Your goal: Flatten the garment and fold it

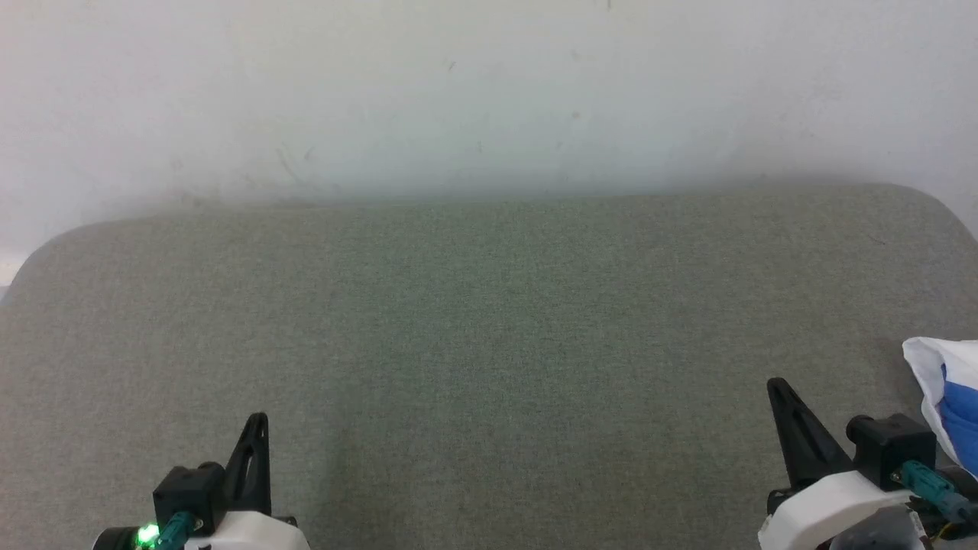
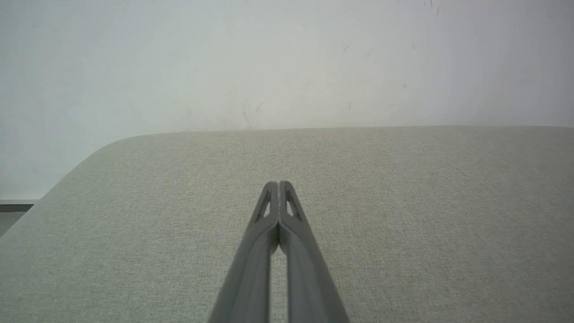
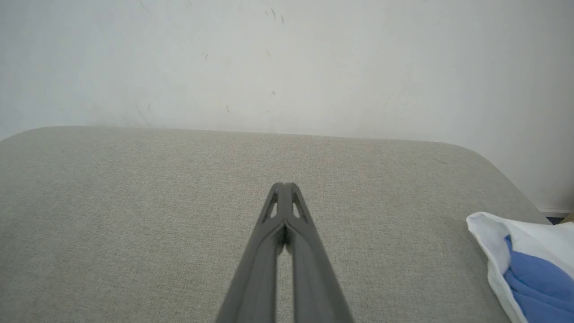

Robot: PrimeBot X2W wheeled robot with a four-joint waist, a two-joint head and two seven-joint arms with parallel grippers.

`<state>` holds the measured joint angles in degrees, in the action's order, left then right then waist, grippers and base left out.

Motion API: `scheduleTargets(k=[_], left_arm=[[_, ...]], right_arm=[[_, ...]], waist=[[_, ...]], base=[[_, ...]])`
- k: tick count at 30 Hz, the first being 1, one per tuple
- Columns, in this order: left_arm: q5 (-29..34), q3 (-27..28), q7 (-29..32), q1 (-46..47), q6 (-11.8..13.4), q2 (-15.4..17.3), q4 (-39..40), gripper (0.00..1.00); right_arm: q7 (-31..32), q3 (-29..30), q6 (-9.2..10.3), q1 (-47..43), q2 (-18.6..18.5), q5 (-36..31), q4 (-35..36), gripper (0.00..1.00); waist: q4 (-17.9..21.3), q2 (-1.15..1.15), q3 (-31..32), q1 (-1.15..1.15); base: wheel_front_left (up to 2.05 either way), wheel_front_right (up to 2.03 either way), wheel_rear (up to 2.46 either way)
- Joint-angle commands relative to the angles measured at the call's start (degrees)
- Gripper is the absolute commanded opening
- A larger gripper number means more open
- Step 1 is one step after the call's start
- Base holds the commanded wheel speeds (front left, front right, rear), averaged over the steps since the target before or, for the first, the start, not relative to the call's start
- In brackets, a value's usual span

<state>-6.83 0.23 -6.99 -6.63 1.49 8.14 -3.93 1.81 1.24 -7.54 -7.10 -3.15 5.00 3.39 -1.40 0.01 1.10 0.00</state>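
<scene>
Desk: Status?
Operator: I found the left claw [image 2: 279, 184] and right claw [image 3: 284, 185] pressed shut, holding nothing, above the counter [image 1: 489, 344]. The garment [image 1: 943, 389] lay bunched at the counter's right edge, beside the right claw, untouched.
Desk: Step?
Operator: Flattening not begun, I judged. Next, that claw would need to open and reach right for cloth.

The padded surface [image 1: 489, 344] is showing matt, coarse-woven grey cloth. At its right edge the garment [image 1: 955, 405] is lying as soft, smooth cloth.
</scene>
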Motion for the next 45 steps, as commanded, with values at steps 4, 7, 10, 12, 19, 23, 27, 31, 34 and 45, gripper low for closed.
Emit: scheduleTargets(k=[4,7,10,12,19,23,27,31,34,45], left_arm=[[0.8,-0.1,0.4,1.3,-0.4,-0.5,0.5,0.0],[1.1,-0.1,0.7,1.5,-0.5,-0.7,0.7,0.0],[1.3,-0.1,1.0,1.7,-0.5,-0.9,0.8,0.0],[1.5,-0.1,1.2,1.9,-0.5,-1.0,0.9,0.0],[2.1,-0.1,1.8,2.4,-0.6,-1.5,1.2,0.0],[2.4,-0.1,2.2,2.7,-0.7,-1.8,1.4,0.0],[2.7,-0.1,2.5,3.0,-0.8,-2.0,1.6,0.0],[3.1,-0.1,2.9,3.3,-0.8,-2.3,1.8,0.0],[3.3,-0.1,3.2,3.5,-0.9,-2.5,2.0,0.0],[4.3,-0.2,4.2,4.4,-1.0,-3.2,2.5,0.0]], right_arm=[[-0.5,-0.2,0.02,1.2,0.1,-0.7,-0.4,0.0],[-0.5,-0.3,0.02,1.5,0.1,-0.9,-0.5,0.0],[-0.6,-0.3,0.03,1.7,0.1,-1.0,-0.6,0.0],[-0.6,-0.3,0.03,1.9,0.1,-1.2,-0.7,0.0],[-0.8,-0.4,0.03,2.5,0.1,-1.6,-1.0,0.0],[-0.8,-0.5,0.03,2.8,0.2,-1.8,-1.2,0.0],[-0.9,-0.5,0.03,3.1,0.2,-2.1,-1.3,0.0],[-1.0,-0.6,0.03,3.4,0.2,-2.3,-1.5,0.0],[-1.0,-0.6,0.04,3.7,0.2,-2.5,-1.6,0.0],[-1.2,-0.8,0.04,4.6,0.2,-3.2,-2.1,0.0]], waist=[[0.1,-0.01,-0.1,0.0],[0.1,-0.01,-0.1,0.0],[0.2,-0.01,-0.1,0.0],[0.2,-0.01,-0.2,0.0],[0.3,-0.01,-0.3,0.0],[0.4,-0.01,-0.3,0.0],[0.5,-0.01,-0.4,0.0],[0.6,-0.01,-0.4,0.0],[0.6,-0.01,-0.5,0.0],[0.8,-0.01,-0.7,0.0]], base=[[0.0,0.0,0.0],[0.0,0.0,0.0],[0.0,0.0,0.0],[0.0,0.0,0.0],[0.0,0.0,0.0],[0.0,0.0,0.0],[0.0,0.0,0.0],[0.0,0.0,0.0],[0.0,0.0,0.0],[0.0,0.0,0.0]])
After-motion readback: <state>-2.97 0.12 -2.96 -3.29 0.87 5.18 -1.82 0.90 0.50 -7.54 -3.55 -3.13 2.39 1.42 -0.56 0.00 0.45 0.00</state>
